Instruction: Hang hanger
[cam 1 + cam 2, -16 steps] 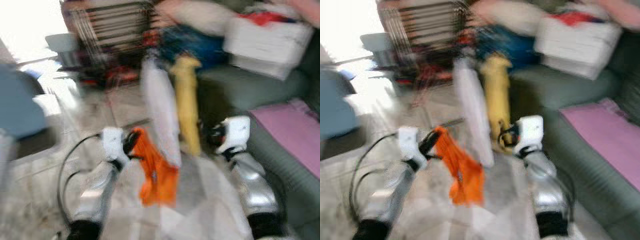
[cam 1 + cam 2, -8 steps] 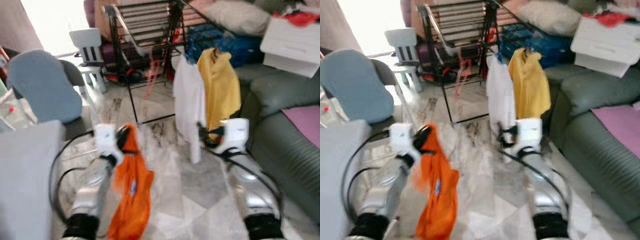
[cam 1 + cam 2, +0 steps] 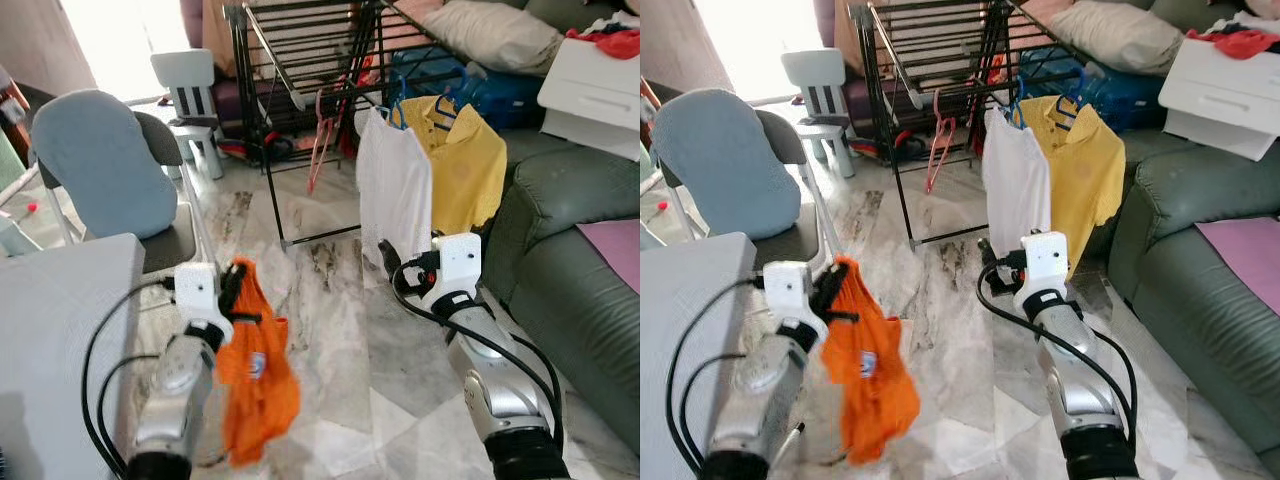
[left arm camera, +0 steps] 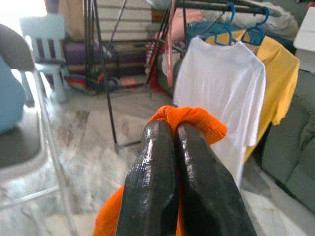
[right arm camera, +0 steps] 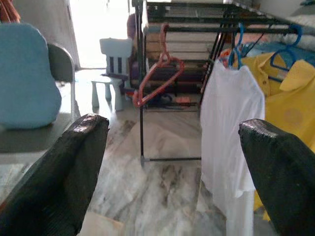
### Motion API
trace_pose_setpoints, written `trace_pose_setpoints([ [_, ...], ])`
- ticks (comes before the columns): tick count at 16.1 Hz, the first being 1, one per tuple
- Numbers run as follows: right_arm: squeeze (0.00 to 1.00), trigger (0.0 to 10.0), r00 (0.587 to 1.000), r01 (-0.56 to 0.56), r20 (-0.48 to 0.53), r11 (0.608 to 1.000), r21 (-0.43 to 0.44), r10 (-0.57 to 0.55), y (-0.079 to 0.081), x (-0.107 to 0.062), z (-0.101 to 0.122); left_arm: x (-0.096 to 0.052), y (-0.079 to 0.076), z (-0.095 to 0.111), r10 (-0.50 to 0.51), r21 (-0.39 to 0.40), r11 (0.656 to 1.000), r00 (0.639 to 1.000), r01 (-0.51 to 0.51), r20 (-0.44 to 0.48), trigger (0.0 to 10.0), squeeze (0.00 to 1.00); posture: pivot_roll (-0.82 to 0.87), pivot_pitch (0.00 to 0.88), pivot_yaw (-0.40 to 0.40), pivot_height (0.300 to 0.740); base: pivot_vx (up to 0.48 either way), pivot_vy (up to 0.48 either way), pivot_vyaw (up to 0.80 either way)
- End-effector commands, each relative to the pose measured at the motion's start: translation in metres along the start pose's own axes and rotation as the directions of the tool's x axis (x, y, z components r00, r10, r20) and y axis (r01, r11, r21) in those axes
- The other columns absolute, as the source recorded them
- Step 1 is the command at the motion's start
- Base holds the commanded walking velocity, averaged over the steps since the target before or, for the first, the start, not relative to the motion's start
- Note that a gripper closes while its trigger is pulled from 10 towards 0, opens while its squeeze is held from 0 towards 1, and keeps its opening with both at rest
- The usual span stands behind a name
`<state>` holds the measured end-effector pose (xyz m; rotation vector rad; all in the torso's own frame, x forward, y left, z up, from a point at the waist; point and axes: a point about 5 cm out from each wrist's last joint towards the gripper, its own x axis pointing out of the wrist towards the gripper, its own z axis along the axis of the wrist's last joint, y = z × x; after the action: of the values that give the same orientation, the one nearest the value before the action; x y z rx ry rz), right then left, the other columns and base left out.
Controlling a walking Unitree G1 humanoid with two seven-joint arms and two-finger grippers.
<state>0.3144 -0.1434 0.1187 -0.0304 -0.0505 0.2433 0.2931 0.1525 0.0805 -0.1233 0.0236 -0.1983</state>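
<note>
a blue-cushioned chair (image 3: 95, 165) stands near a green sofa (image 3: 560, 250) on marble floor (image 3: 330, 330).

Empty pink hanger (image 3: 936, 140) hooked on black drying rack (image 3: 930, 40), orange garment (image 3: 868, 362) dangling from pinched fingers (image 4: 152, 177)

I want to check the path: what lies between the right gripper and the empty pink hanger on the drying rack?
In the right wrist view, bare marble floor lies between the open right gripper and the pink hanger; the white shirt hangs just beside it.
</note>
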Motion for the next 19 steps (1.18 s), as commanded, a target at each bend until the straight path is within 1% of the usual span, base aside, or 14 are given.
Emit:
trace_pose_setpoints([
  [1,0.00,10.0,1.000,0.005,-0.003,1.000,-0.005,-0.005,-0.002,-0.001,0.001,0.004,-0.004,0.012,-0.023,0.011,1.000,0.998,0.023,0.058,10.0,0.00,-0.14,0.000,0.009,0.740,0.289,0.000,0.00],
  [2,0.00,10.0,1.000,0.006,-0.013,1.000,-0.004,-0.006,-0.002,-0.002,-0.002,0.007,-0.007,0.014,-0.035,0.014,0.999,0.997,0.035,0.065,10.0,0.00,-0.14,0.000,0.015,0.740,0.304,0.000,0.00],
  [4,0.00,10.0,1.000,0.004,-0.008,1.000,-0.003,-0.004,0.001,-0.001,-0.001,0.010,-0.009,0.017,-0.039,0.005,0.999,0.997,0.038,0.073,10.0,0.00,-0.15,0.000,0.022,0.740,0.319,0.000,0.00],
  [8,0.00,10.0,1.000,0.012,-0.007,1.000,-0.013,-0.013,-0.002,0.000,-0.001,0.014,-0.016,0.018,-0.050,-0.013,0.999,0.995,0.051,0.083,10.0,0.00,-0.16,0.000,0.028,0.740,0.344,0.000,0.00],
  [11,0.00,10.0,1.000,0.015,-0.002,1.000,-0.019,-0.015,-0.004,0.002,0.001,0.014,-0.020,0.017,-0.053,-0.025,0.998,0.995,0.056,0.080,10.0,0.00,-0.15,0.000,0.023,0.740,0.385,0.000,0.61],
  [12,0.00,10.0,1.000,0.016,-0.002,1.000,-0.018,-0.016,-0.004,0.002,0.001,0.014,-0.020,0.017,-0.054,-0.025,0.998,0.995,0.056,0.080,10.0,0.00,-0.15,0.000,0.022,0.740,0.480,0.000,0.50],
  [18,0.00,10.0,1.000,0.010,0.005,1.000,-0.016,-0.010,-0.002,0.005,0.002,0.017,-0.020,0.020,-0.055,-0.027,0.998,0.995,0.058,0.088,10.0,0.00,-0.15,0.000,0.025,0.740,0.480,0.000,0.00],
  [19,0.00,10.0,1.000,0.010,0.005,1.000,-0.020,-0.010,-0.003,0.005,0.002,0.018,-0.020,0.020,-0.052,-0.027,0.998,0.995,0.055,0.088,10.0,0.00,-0.16,0.000,0.026,0.740,0.472,0.000,0.48],
])
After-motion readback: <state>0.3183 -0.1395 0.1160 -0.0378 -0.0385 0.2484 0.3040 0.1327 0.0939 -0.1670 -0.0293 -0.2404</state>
